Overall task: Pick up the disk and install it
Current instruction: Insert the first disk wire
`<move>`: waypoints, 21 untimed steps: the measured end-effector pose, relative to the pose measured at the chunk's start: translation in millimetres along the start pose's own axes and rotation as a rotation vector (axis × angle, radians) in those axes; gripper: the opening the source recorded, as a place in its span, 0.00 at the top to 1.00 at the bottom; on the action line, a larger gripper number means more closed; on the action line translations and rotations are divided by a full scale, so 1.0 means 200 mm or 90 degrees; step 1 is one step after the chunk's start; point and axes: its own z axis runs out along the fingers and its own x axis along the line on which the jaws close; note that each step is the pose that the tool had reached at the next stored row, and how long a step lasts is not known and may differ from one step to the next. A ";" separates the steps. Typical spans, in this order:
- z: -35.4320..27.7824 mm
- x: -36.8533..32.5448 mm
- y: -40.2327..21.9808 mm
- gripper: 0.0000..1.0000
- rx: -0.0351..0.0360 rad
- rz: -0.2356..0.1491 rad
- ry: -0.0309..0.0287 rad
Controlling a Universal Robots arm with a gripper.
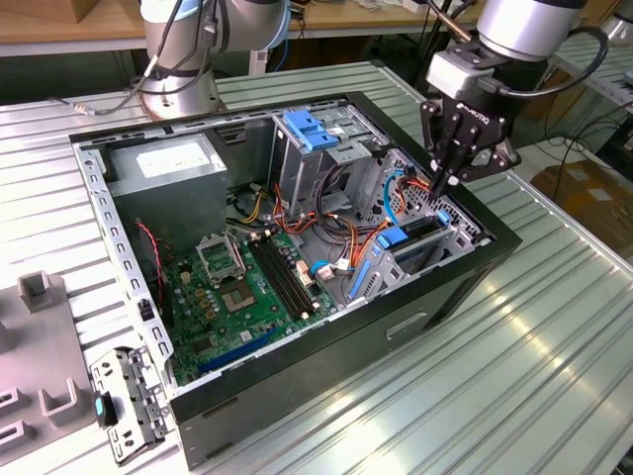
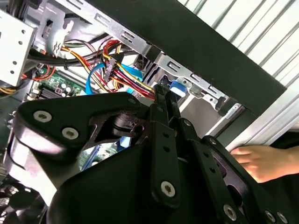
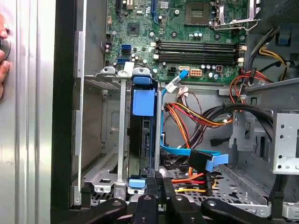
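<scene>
The disk (image 3: 140, 140) sits edge-on inside its bay, its label hidden. A hand (image 2: 266, 161) is cut off by the second wrist view's edge.

The arm reaches down, its claw (image 1: 448, 181) pointing downward with fingers nearly closed

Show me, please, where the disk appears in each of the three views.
Exterior view: the disk stands on edge in the drive cage, below the gripper.
First wrist view: its black edge with blue rail ends, slotted in the cage.
Second wrist view: its blue rail end, just past the gripper.
Shared landmark: the blue data cable beside the cage.
</scene>
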 end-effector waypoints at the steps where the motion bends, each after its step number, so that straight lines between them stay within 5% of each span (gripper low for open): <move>1: 0.008 -0.001 0.028 0.84 -0.0001 0.001 0.0001; 3: 0.016 -0.002 0.051 0.84 -0.0001 0.001 -0.0001; 21: 0.036 0.004 0.054 0.84 -0.0006 0.013 -0.0005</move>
